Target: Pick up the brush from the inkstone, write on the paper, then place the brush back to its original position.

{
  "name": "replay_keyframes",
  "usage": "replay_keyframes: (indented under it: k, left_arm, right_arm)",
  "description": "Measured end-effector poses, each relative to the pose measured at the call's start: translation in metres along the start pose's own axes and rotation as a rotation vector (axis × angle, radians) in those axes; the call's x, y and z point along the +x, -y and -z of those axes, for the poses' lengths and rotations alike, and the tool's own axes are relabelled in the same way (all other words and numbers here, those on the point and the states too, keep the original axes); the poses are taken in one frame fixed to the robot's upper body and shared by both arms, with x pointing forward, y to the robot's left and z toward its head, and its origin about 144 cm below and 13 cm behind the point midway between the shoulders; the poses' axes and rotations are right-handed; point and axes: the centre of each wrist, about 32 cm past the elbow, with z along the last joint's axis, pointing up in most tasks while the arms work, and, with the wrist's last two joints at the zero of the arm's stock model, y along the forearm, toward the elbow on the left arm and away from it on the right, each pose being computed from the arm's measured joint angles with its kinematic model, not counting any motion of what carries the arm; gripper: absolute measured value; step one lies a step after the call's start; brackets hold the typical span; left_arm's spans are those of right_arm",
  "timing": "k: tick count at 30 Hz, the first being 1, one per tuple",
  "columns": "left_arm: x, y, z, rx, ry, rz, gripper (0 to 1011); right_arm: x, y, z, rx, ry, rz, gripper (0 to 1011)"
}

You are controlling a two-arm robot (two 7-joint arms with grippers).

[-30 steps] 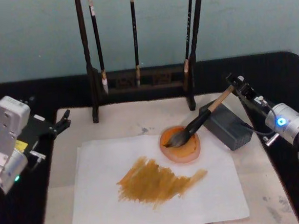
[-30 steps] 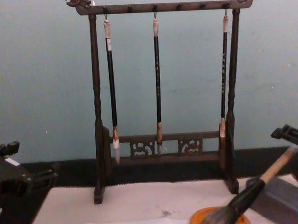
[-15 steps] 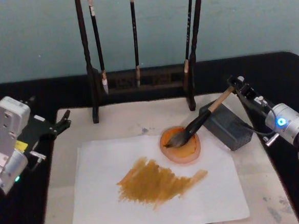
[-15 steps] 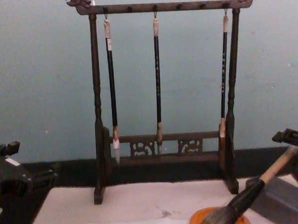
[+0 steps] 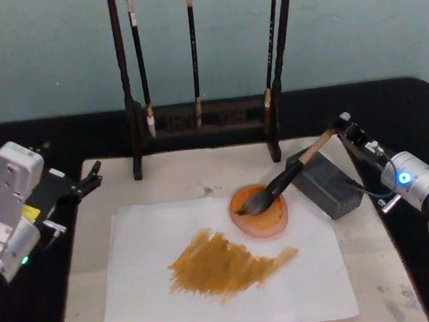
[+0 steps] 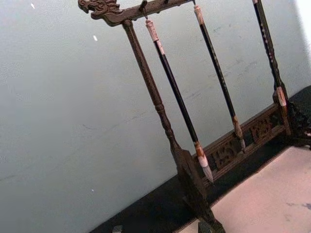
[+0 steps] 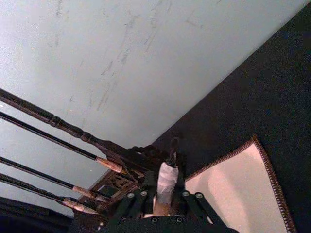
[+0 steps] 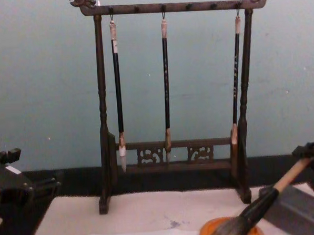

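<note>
The brush lies slanted, its bushy head in an orange dish and its black section leaning on the grey inkstone. My right gripper is at the right, behind the inkstone, shut on the pale top end of the handle. In the chest view the brush rises toward that gripper at the right edge. The white paper in front carries a broad brown-orange stroke. My left gripper stays parked at the mat's left edge, open and holding nothing.
A dark wooden rack with three slim hanging brushes stands behind the cream mat. Black cloth surrounds the mat. The rack also shows in the left wrist view.
My right gripper has stayed in place, and so has the handle's top end. The bristles stay in the dish; the left arm has barely moved.
</note>
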Motion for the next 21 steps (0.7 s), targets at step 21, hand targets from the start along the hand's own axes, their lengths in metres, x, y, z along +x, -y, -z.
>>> replay_keyframes:
  k: [21]
  left_arm:
    - [0.0,0.0,0.0,0.0,0.0,0.0,1010]
  right_arm:
    - [0.0,0.0,0.0,0.0,-0.001,0.0,177]
